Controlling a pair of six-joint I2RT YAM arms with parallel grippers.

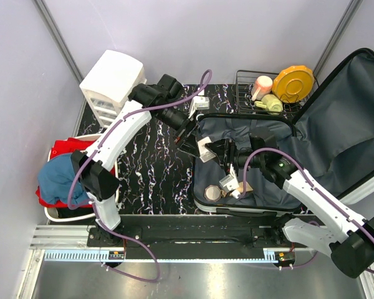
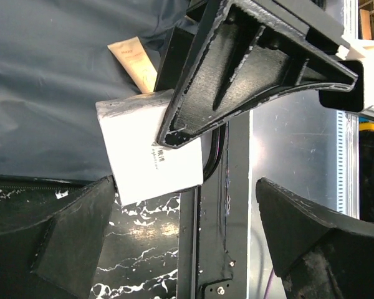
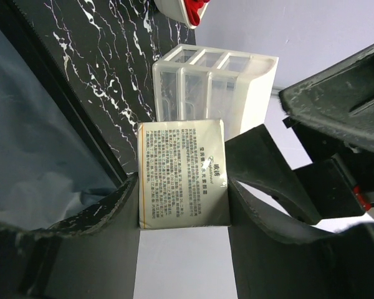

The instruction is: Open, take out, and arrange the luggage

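While the right gripper (image 3: 184, 187) is clamped on a small white box (image 2: 143, 149) with fine print on one face, the left gripper (image 2: 187, 227) hangs just beside it with its fingers spread wide and nothing between them. It looks like a handover about to be made. The luggage (image 1: 336, 118) lies open at the right of the marbled table (image 1: 149, 168), its lid propped up against the wall. The box is held over the luggage's left rim.

The main risk, as I judge it, is timing. If the right jaws let go before the left ones have closed, the box drops onto the rim and may tumble either way. The two grippers are also crowded together: in the left wrist view a right finger (image 2: 249, 75) overlaps the box's top corner, so a left finger closing there could strike it and knock the box askew. Only part of the box sits between the right fingers, which could let it pivot under a nudge. A tan tube (image 2: 134, 59) lying on the lining below could be hit by a fall
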